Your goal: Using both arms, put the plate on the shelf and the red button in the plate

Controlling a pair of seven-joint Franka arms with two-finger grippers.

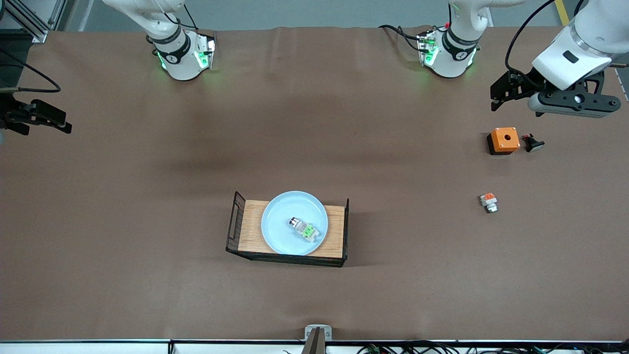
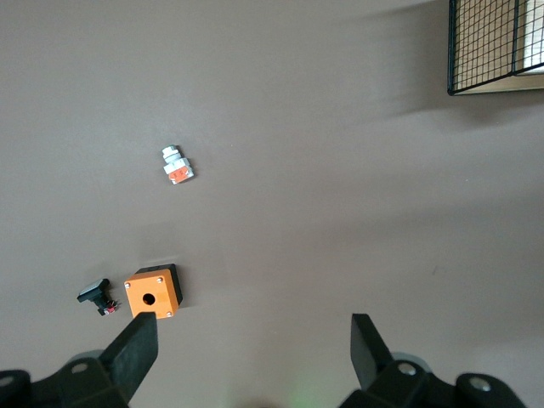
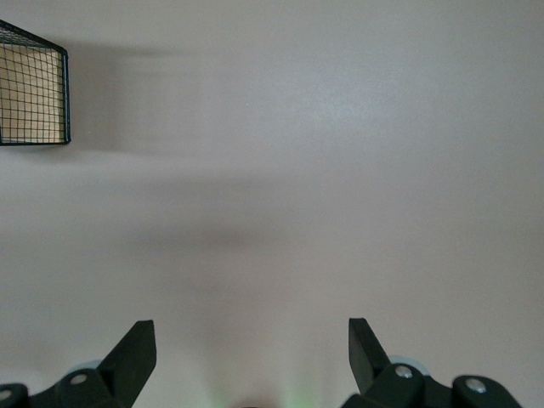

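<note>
Plate and button sit in the tray; both hands empty, parted wide.

The plate [image 1: 295, 222] rests on the wooden tray [image 1: 250, 231] mid-bench, with a green button [image 1: 303, 229] lying on it. The left hand [image 2: 253, 344] hangs spread wide over the bench [image 1: 147, 196] near the orange box [image 1: 504, 140]; the right hand [image 3: 252, 344], also wide open, waits at the right arm's end.
</note>
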